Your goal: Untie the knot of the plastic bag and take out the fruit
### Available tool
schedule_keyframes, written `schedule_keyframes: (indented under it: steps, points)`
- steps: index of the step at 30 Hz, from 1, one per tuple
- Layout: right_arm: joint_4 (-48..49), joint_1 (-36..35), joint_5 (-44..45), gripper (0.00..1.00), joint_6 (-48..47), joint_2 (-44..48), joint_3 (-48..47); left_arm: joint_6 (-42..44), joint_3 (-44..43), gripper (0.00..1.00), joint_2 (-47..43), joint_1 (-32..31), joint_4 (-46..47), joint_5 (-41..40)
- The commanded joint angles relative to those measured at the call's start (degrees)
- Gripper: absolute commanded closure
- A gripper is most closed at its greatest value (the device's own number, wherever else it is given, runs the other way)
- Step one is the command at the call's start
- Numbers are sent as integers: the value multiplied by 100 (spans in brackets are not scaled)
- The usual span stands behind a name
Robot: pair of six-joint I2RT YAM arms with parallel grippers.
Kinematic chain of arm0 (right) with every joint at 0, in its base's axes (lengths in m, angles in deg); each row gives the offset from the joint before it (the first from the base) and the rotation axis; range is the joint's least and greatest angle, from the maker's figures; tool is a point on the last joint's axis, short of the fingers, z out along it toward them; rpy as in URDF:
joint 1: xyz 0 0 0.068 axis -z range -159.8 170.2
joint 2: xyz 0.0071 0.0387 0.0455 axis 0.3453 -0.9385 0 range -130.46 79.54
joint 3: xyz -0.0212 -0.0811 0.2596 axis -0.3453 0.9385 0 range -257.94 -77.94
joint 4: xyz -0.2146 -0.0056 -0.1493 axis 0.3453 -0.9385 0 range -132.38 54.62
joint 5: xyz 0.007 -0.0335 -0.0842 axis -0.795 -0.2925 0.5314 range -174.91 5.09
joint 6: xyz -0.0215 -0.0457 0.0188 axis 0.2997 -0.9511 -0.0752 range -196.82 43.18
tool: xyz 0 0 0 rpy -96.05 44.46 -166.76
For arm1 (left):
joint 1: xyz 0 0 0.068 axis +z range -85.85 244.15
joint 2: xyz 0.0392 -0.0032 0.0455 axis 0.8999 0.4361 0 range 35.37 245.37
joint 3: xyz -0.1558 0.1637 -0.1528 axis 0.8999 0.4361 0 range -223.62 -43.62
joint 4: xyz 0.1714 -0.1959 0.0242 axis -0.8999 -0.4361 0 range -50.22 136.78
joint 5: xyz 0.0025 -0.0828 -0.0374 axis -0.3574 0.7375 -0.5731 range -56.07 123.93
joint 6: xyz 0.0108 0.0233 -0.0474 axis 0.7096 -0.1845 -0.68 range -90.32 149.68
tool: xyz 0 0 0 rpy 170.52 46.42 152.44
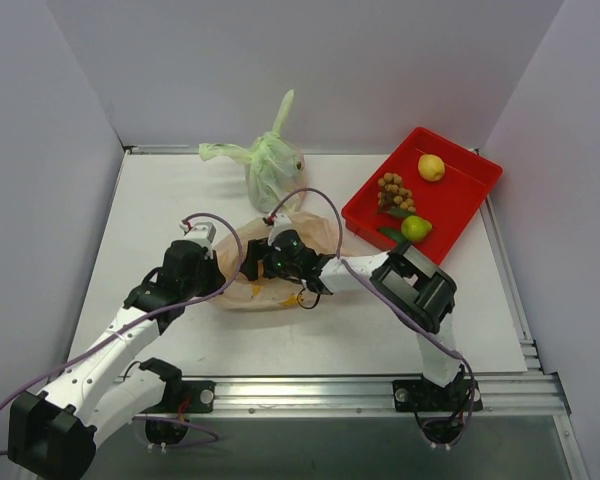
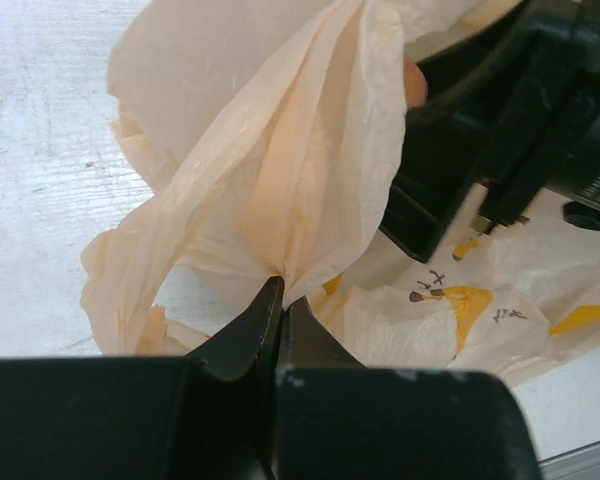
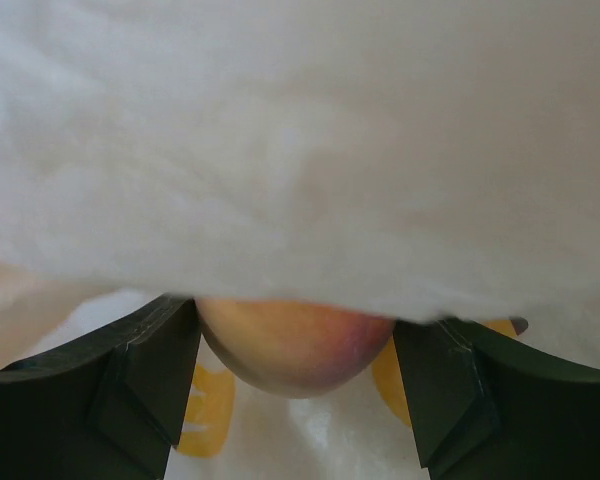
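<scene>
The pale orange plastic bag (image 1: 280, 285) lies crumpled mid-table, its mouth open; no tied knot shows. My left gripper (image 1: 223, 268) is shut on a gathered fold of the bag's edge (image 2: 290, 200), with the jaws pressed together at the fold (image 2: 282, 292). My right gripper (image 1: 264, 262) reaches into the bag. In the right wrist view its fingers (image 3: 140, 380) press on both sides of a peach-pink round fruit (image 3: 290, 350), under a sheet of bag plastic (image 3: 300, 150). A yellow fruit (image 1: 431, 167), a brown ball cluster (image 1: 393, 190) and a green apple (image 1: 415, 228) lie in the red tray (image 1: 460, 210).
A tied translucent green bag (image 1: 270, 165) stands at the back centre, close behind the orange bag. The red tray sits at the back right. White walls enclose the table on three sides. The right arm's black body (image 2: 500, 140) is close beside the left gripper.
</scene>
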Motion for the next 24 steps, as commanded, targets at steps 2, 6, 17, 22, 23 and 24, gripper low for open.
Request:
schedule_keyframes:
  steps: [2, 6, 17, 22, 23, 24]
  points:
    - [129, 22, -138, 85, -165, 960, 533, -15, 0, 100, -75, 26, 154, -228]
    - [-178, 49, -454, 86, -349, 1846, 937, -15, -26, 100, -66, 43, 136, -273]
    - [-1487, 988, -781, 86, -1183, 3886, 1369, -15, -9, 100, -101, 70, 110, -282]
    - [-2121, 2331, -306, 85, -1106, 4301, 1290, -15, -35, 100, -101, 87, 118, -246]
    - [-2174, 2865, -271, 84, -1045, 4275, 1272, -6, -35, 100, -110, 96, 118, -238]
    - [-2270, 3148, -201, 83, -940, 4179, 1237, -6, -35, 100, -119, 96, 118, -238]
